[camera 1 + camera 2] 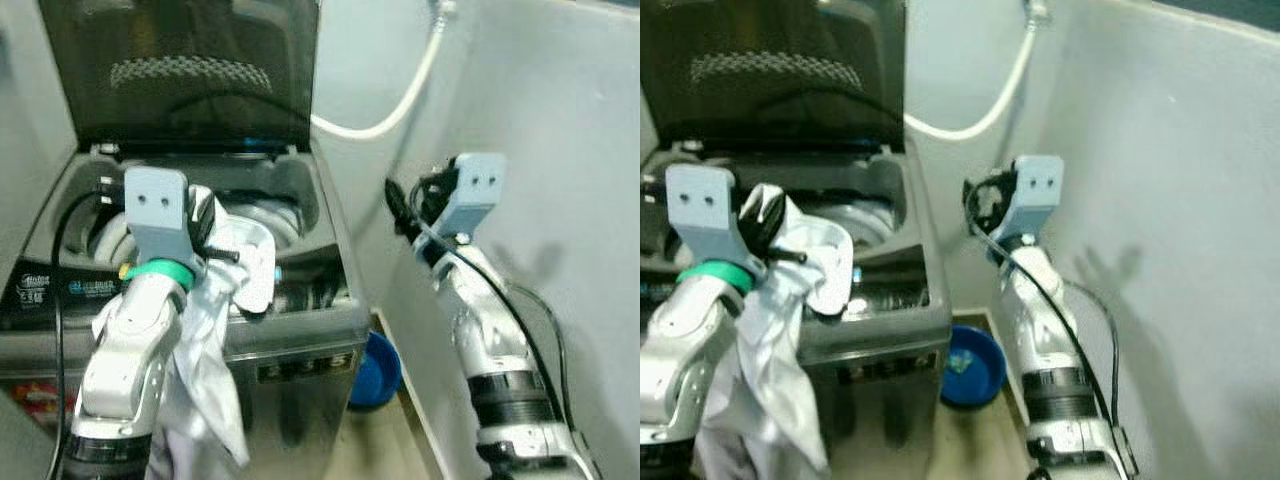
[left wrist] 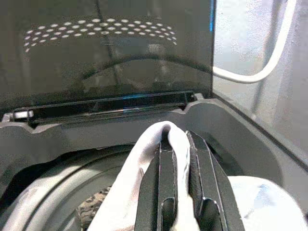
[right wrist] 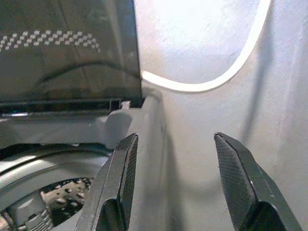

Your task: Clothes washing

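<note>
White cloth garment (image 1: 215, 330) is hanging over the front rim of the grey top-loading washing machine (image 1: 300, 350), part of it draping down the front, with the dark tinted lid (image 1: 190, 70) standing open behind. The left gripper (image 2: 178, 159) is pinching a fold of it between its fingers, just above the drum. The right gripper (image 3: 175, 178) is hovering beside the machine near the wall, fingers spread apart, white hose (image 3: 216, 79) ahead. A blue bowl (image 1: 378, 368) is sitting on the floor.
</note>
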Robot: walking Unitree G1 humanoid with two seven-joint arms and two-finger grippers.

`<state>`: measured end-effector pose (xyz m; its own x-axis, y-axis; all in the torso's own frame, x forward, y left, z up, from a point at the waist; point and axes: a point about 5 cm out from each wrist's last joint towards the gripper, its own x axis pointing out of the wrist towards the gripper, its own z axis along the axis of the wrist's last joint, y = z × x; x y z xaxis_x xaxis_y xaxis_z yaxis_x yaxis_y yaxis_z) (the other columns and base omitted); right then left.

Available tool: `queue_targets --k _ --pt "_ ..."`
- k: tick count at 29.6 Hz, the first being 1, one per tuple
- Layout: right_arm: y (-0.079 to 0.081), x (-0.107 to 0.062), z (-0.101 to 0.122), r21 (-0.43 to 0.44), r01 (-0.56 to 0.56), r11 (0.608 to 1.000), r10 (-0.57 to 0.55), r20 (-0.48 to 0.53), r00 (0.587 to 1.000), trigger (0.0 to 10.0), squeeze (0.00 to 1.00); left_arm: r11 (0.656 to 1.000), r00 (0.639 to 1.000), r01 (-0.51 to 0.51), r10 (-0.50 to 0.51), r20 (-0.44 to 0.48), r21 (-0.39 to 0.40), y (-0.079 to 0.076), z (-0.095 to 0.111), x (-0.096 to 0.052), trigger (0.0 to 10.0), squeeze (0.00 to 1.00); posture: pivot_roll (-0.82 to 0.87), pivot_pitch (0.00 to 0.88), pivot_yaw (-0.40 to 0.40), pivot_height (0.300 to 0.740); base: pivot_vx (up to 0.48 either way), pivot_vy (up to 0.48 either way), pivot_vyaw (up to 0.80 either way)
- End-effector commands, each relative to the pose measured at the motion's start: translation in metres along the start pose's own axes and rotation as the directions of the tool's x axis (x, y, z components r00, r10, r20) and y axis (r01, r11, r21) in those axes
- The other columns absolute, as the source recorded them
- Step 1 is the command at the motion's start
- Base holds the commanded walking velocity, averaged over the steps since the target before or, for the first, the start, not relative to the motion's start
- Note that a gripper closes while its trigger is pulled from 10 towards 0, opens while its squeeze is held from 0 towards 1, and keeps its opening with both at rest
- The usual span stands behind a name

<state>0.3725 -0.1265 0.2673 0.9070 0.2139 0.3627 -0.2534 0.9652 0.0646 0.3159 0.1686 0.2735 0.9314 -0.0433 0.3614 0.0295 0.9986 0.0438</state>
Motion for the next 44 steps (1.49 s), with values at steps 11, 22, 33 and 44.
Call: queue_targets --k 11,22,33,44 --pt "0.005 -0.002 -0.003 -0.005 -0.025 1.0 0.025 0.003 1.0 10.0 0.0 1.0 1.0 -0.014 0.014 0.003 -0.004 0.004 0.004 -0.002 10.0 0.0 0.07 0.049 0.008 0.74 0.0 0.397 0.0" --pt "0.006 -0.004 -0.006 -0.001 -0.02 1.0 0.02 -0.014 1.0 10.0 0.0 1.0 1.0 -0.014 0.014 -0.009 0.013 0.005 0.002 -0.001 10.0 0.0 0.07 0.045 0.01 0.74 0.0 0.48 -0.36" --pt "0.004 -0.004 -0.008 -0.007 -0.013 1.0 0.013 -0.016 1.0 10.0 0.0 0.998 0.997 0.0 0.005 -0.075 0.065 0.006 -0.005 0.001 10.0 0.0 0.07 0.054 0.013 0.74 0.067 -0.056 0.0" --pt "0.002 -0.004 -0.007 -0.01 -0.012 1.0 0.012 -0.015 1.0 10.0 0.0 0.997 0.993 -0.066 0.069 -0.1 0.028 0.014 -0.009 0.002 10.0 0.0 0.06 0.055 0.012 0.74 0.0 -0.384 0.0"
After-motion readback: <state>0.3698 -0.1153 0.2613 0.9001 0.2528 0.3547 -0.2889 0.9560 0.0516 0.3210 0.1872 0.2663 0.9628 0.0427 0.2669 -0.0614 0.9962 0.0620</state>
